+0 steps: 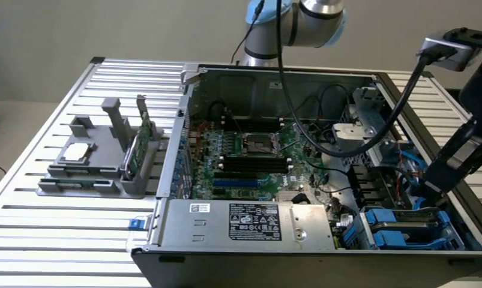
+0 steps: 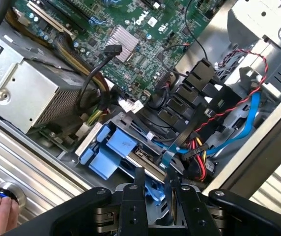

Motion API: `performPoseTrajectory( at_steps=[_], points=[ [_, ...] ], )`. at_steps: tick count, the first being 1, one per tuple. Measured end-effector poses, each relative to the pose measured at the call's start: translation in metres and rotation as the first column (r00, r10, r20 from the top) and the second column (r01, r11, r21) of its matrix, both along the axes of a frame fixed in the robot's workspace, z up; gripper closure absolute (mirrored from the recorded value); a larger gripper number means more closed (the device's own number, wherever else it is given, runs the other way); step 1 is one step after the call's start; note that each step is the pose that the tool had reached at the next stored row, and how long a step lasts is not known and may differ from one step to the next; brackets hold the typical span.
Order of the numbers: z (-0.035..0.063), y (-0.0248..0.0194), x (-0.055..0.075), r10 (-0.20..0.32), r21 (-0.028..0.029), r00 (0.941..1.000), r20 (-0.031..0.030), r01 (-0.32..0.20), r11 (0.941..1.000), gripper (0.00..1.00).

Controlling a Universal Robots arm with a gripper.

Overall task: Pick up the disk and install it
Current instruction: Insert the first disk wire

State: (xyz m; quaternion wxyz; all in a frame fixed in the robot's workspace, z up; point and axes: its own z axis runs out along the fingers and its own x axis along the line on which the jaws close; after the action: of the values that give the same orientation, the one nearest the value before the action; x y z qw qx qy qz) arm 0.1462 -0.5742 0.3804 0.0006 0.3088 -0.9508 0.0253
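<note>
we see the black two-fingered gripper (image 2: 154, 173) hanging inside the open dark metal computer case (image 1: 305, 264), at about four o'clock in the exterior view. its fingers (image 2: 133, 196) are roughly half closed and hover empty above the flat silver metal disk (image 2: 152, 191) with the blue plastic frame on its near edge. the disk sits among the blue plastic drive bays (image 1: 401, 231), at three o'clock from the grey metal power supply box (image 1: 249, 222) and five o'clock from the green motherboard (image 1: 249, 162).

disk (image 2: 153, 191) | blue frame, silver edge | in drive bay (image 2: 101, 157) | corner of case (image 1: 249, 267)
</note>
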Motion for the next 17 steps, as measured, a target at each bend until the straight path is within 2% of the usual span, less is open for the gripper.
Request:
performPoseTrajectory(
  at_steps=[5, 9, 13, 17],
  points=[
    [0.0000, 0.0002, 0.0000, -0.061, 0.0004, 0.9981, 0.0128, 0.061, 0.9982, 0.69],
    [0.0000, 0.0004, 0.0000, -0.110, 0.0012, 0.9936, 0.0231, 0.110, 0.9939, 0.69],
    [0.0000, 0.0005, 0.0000, -0.162, 0.0024, 0.9864, 0.0315, 0.162, 0.9869, 0.69],
    [0.0000, 0.0007, 0.0000, -0.215, 0.0036, 0.9760, 0.0378, 0.215, 0.9767, 0.69]
  ],
)
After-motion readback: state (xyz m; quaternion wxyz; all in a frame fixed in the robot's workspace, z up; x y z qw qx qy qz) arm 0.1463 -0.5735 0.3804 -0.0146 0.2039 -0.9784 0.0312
